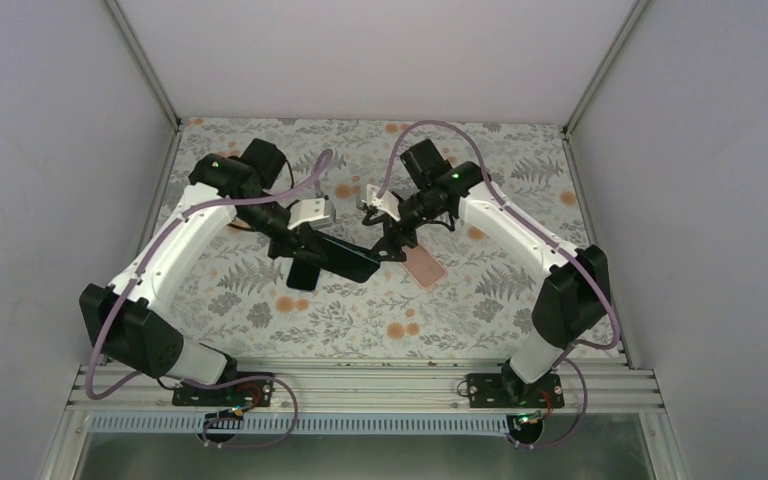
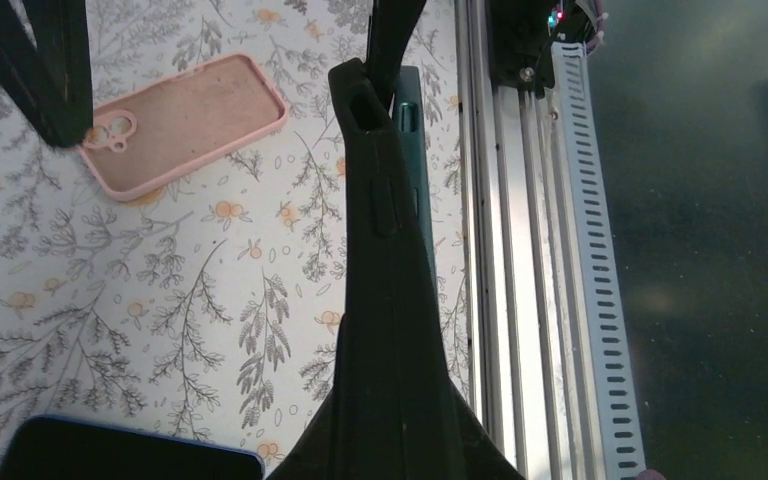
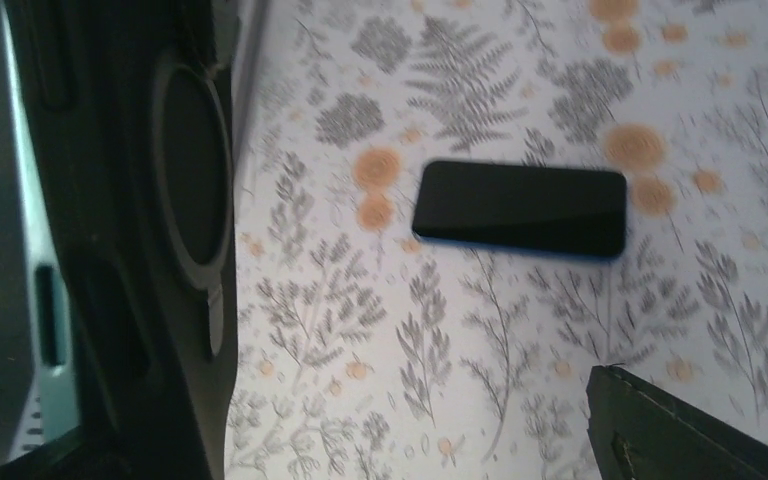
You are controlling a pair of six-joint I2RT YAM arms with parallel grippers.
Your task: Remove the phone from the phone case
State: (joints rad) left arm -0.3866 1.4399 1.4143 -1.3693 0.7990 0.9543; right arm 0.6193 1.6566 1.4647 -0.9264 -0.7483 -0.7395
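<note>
The black phone [image 1: 303, 274] lies flat on the floral table, out of its case; it also shows in the right wrist view [image 3: 520, 208] and at the bottom edge of the left wrist view [image 2: 120, 452]. The empty pink case [image 1: 426, 268] lies open side up to the phone's right, also in the left wrist view [image 2: 185, 120]. My left gripper [image 1: 368, 266] is shut on a dark case, high above the table between phone and pink case [image 2: 380, 90]. My right gripper [image 1: 396, 244] is open and empty, by the dark case's right end.
The table's near edge carries an aluminium rail [image 2: 520, 250], close to my left gripper's right side in its wrist view. White walls enclose the table at the left, right and back. The floral cloth [image 1: 360, 320] covers the table.
</note>
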